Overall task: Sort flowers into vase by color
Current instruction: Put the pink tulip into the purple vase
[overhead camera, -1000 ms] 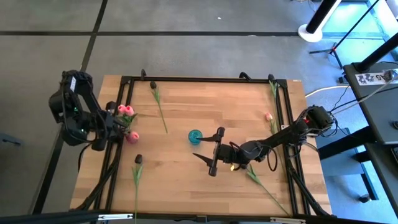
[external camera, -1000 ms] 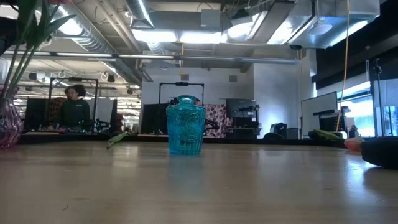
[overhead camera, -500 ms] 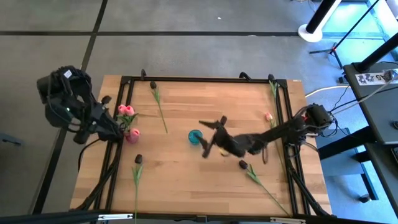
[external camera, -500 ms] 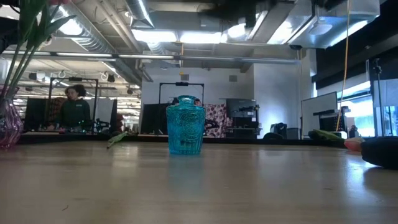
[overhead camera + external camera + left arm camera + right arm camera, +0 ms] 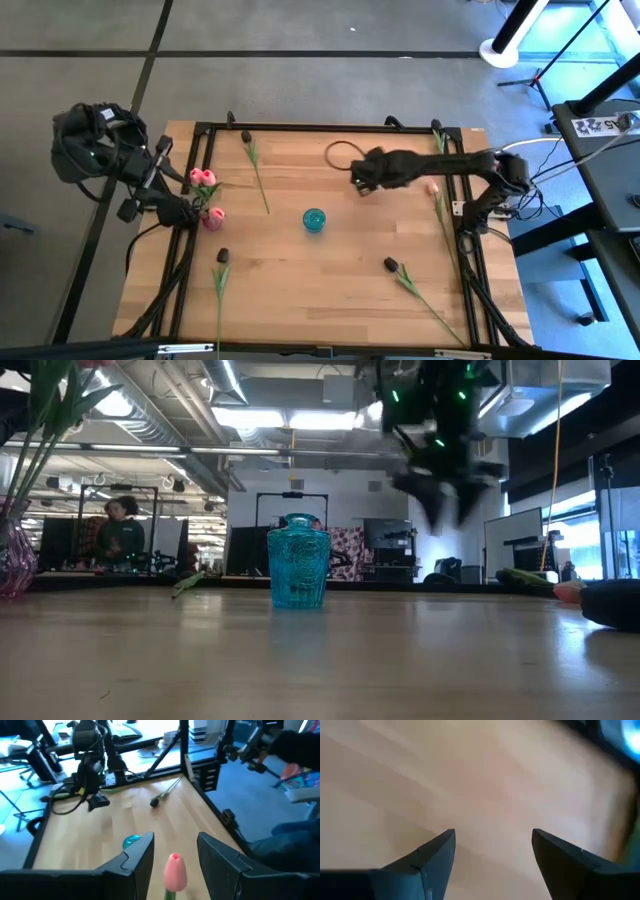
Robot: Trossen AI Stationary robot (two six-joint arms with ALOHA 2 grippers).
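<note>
Three pink flowers [image 5: 203, 177], three dark flowers [image 5: 222, 256], one teal vase [image 5: 314, 220]

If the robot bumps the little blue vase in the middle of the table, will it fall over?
Maybe not easily. The blue vase looks squat, with a wide flat bottom, so it would probably slide before tipping. It looks like glass, so a hard knock might crack it. It seems empty, so it is likely light and easy to shove.

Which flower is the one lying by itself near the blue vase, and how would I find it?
Start at the wooden table and find the small blue vase in its middle. Toward the right arm's side and the table's near edge lies a dark tulip, its green stem running toward the corner. Its bud is maroon-black, not pink.
</note>
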